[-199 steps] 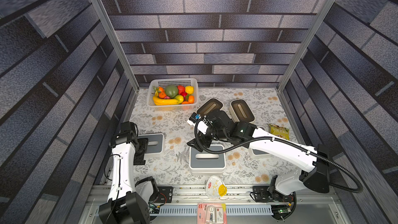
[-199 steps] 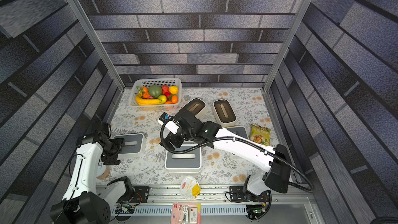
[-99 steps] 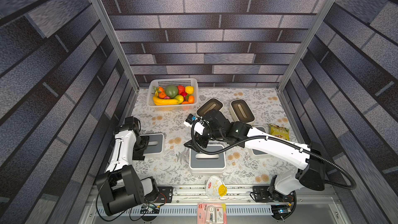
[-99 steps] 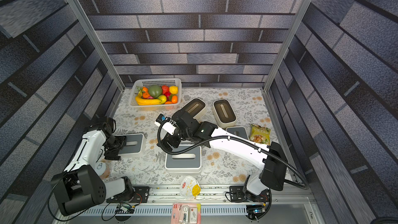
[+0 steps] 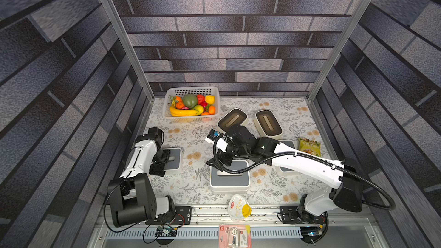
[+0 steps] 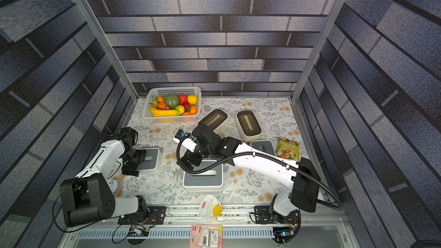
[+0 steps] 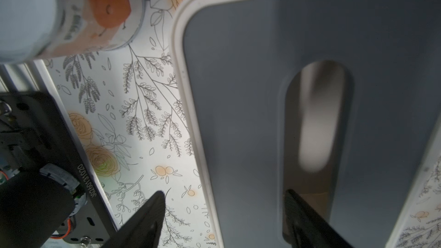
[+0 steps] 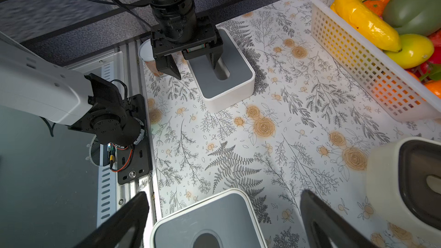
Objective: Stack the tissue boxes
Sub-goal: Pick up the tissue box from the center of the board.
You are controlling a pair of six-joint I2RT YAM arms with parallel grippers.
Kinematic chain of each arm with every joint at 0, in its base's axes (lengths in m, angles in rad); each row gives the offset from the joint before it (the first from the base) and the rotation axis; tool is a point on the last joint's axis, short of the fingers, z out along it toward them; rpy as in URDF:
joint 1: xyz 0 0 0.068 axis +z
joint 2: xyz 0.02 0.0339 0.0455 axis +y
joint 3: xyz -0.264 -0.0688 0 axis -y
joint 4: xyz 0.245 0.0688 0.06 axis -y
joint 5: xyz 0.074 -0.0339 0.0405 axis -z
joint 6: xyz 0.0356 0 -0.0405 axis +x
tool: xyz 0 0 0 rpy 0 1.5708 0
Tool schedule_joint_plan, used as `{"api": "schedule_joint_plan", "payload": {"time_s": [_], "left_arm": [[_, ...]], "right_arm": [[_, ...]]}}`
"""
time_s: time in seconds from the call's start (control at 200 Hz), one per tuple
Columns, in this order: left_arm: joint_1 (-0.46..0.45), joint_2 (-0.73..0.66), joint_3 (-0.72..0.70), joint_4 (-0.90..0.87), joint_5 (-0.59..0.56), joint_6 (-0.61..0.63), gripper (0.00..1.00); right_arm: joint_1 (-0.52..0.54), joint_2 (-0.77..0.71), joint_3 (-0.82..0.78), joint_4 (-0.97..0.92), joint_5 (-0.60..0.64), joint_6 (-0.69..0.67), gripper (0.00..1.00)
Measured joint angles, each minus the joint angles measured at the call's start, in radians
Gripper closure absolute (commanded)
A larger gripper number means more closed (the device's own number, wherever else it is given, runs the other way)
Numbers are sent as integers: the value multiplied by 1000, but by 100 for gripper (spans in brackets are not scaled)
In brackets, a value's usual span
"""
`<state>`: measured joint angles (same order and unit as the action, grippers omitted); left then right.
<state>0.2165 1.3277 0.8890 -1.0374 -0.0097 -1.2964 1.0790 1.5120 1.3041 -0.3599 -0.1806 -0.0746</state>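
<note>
on floral cloth [image 5: 269, 188]: rounded white box [image 5: 229, 188], grey slotted lid [image 5: 236, 179]

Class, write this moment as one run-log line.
left claw: open, straddling left grey-lid box wall | right claw: open, above centre grey-lid box

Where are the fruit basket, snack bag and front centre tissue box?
fruit basket [image 5: 191, 91]: in a top view, perforated back wall.
snack bag [image 5: 309, 146]: in a top view, middle of the packet.
front centre tissue box [image 5: 236, 179]: in a top view, grey lid below the slot.
</note>
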Motion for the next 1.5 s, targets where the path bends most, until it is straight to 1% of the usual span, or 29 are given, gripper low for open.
{"api": "schedule_joint_plan", "payload": {"time_s": [0.301, 0.466, 0.581, 0.656, 0.737, 0.902, 1.067, 1.193, 1.323, 1.428, 1.503], "left_arm": [[-23, 35, -8, 28, -20, -44, 21], [-34, 38, -17, 44, -21, -51, 27], [-34, 38, -24, 52, -21, -52, 28], [-34, 38, -25, 56, -21, -51, 31], [-34, 36, -27, 59, -21, -51, 36], [-34, 27, -33, 73, -20, -51, 39], [-32, -5, -34, 77, -18, -34, 47], [-32, -34, -24, 65, -23, 20, 48], [-32, -48, 30, 43, -25, 113, 48], [-43, -50, 92, 31, -40, 218, 49], [-63, -51, 136, 24, -58, 296, 52]], "right_arm": [[0, -43, -12, -3, 7, -10, 0], [0, -43, -13, -9, 11, -10, 0], [0, -43, -13, -13, 15, -10, 0], [0, -43, -13, -16, 15, -10, 0], [0, -43, -13, -19, 15, -9, 0], [0, -44, -13, -22, 17, -6, 0], [0, -84, -47, -30, 26, 11, 0], [-4, -148, -91, -37, 32, 39, 0], [-21, -227, -134, -45, 37, 89, 0], [-66, -294, -181, -50, 41, 142, 0], [-110, -332, -224, -45, 34, 182, 0]]}}
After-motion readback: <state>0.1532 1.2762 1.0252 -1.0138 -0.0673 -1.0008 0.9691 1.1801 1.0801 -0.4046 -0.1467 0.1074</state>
